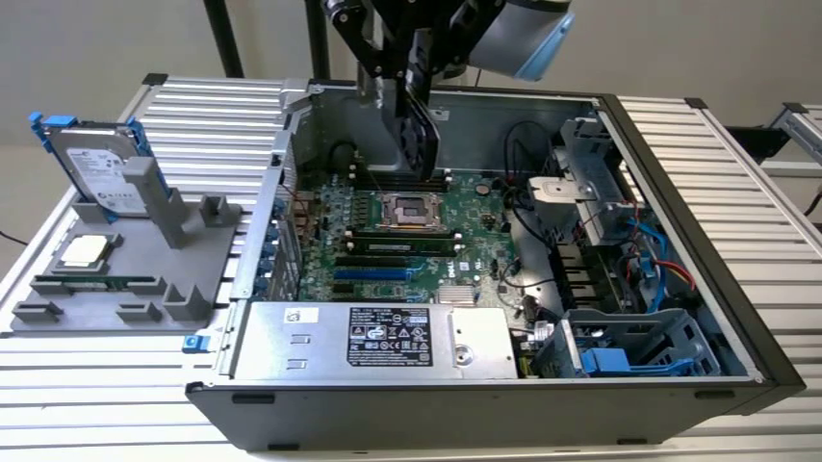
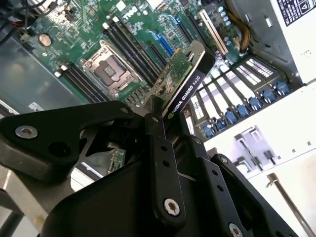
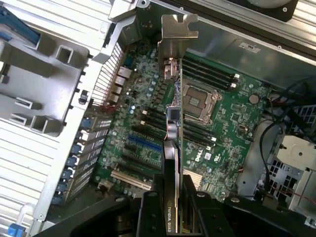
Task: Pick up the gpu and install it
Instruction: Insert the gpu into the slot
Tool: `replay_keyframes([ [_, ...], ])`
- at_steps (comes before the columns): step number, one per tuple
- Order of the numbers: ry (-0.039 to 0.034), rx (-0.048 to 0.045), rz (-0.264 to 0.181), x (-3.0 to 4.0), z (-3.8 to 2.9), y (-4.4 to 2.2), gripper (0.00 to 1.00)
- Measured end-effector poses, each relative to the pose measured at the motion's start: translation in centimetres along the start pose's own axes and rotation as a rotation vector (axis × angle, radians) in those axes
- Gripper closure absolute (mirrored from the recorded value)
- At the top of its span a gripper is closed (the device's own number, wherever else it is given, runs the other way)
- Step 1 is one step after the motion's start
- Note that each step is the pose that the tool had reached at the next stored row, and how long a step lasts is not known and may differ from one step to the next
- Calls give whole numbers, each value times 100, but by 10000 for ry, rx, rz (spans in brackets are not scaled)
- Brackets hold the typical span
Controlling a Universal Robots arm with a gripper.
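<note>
My gripper is shut on the gpu and holds it on edge in the air over the far part of the open computer case. The card hangs above the green motherboard, apart from it. In the first wrist view the gpu appears edge-on, its silver bracket at the end away from the fingers. The second wrist view has its black cooler and green board above the expansion slots, among them a blue slot.
A grey fixture at the exterior view's left carries a hard drive in a blue frame, a processor chip and a memory stick. The power supply fills the case's near side. Cables and drive cages crowd its right.
</note>
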State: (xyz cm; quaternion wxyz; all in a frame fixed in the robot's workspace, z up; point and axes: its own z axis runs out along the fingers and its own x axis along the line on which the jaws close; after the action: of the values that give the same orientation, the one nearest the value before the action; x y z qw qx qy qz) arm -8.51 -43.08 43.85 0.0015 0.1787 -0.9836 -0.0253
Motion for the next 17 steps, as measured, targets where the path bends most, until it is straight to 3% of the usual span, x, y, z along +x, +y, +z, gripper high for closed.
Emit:
replay_keyframes([
  [17, 87, -8, -1694, 0, -17, 1, 100],
])
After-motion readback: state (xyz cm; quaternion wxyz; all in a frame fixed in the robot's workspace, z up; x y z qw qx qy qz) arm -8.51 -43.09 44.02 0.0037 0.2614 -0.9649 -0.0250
